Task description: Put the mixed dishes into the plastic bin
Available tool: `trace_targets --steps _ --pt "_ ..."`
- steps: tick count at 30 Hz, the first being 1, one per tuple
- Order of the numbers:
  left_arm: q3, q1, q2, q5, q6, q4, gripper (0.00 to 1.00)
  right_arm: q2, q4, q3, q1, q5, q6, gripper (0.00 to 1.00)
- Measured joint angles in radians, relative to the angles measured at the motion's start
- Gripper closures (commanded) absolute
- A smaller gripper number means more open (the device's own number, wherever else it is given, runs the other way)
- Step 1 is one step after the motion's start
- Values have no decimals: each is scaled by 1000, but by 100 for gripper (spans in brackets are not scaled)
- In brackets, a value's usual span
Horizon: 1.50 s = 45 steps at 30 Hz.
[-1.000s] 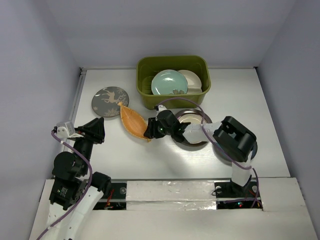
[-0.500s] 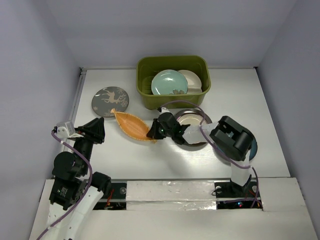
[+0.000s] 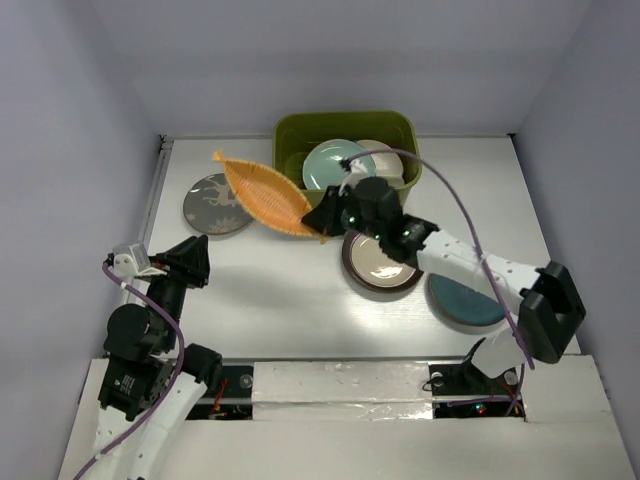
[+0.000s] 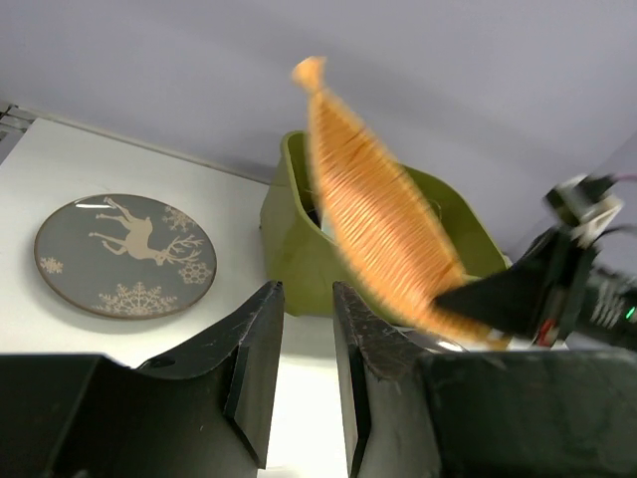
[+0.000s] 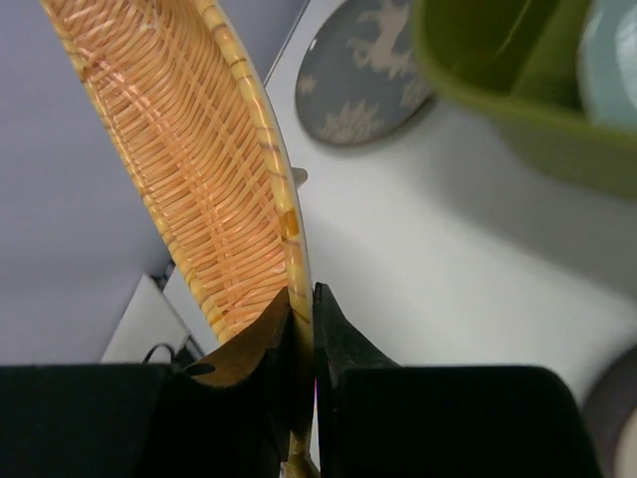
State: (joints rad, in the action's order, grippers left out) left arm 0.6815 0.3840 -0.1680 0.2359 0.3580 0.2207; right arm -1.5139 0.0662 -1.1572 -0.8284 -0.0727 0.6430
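On the white bench (image 3: pixel 290 300), the plastic bin (image 3: pixel 345 116) holds a teal plate (image 3: pixel 335 165) and a cream plate (image 3: pixel 385 155). The right gripper (image 3: pixel 318 222) jaws pinch the orange leaf plate (image 3: pixel 262 190) aloft just beside the bin. The deer plate (image 3: pixel 208 205), brown-rimmed plate (image 3: pixel 380 265) and dark teal plate (image 3: pixel 462 302) lie outside. The left gripper (image 4: pixel 304 339) jaws stand slightly apart, empty.

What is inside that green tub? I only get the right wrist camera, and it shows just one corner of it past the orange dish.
Observer: From above, a teal plate and a cream plate lie in the bin.
Operator: Where is my dish compared to it?
Observer: The right gripper holds the orange dish raised, near the bin's front left corner.
Operator: What else is on the table?
Observer: A brown-rimmed plate and a dark teal plate, both to the right of the deer plate you see.
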Motion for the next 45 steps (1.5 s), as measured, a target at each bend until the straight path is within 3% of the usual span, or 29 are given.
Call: trace_targets --steps 5,10,17,25,29,34,45 --pt "0 0 4 0 0 0 76 35 -126 -124 227 -85 -92 100" --pt "0 0 9 0 0 0 76 -89 -285 -363 412 -149 -213 100" --pt "0 0 14 0 0 0 76 -330 -504 -607 490 -257 -372 100" --pt "0 0 14 -1 0 0 76 -511 -684 -752 530 -310 -468 100" --pt "0 0 14 -1 0 0 70 -579 -746 -842 547 -330 -499 99" --pt "0 0 14 -7 0 -1 67 -627 -763 -863 554 -332 -508 81" --pt "0 -7 -26 1 5 -4 68 -555 -647 -788 555 -299 -415 24"
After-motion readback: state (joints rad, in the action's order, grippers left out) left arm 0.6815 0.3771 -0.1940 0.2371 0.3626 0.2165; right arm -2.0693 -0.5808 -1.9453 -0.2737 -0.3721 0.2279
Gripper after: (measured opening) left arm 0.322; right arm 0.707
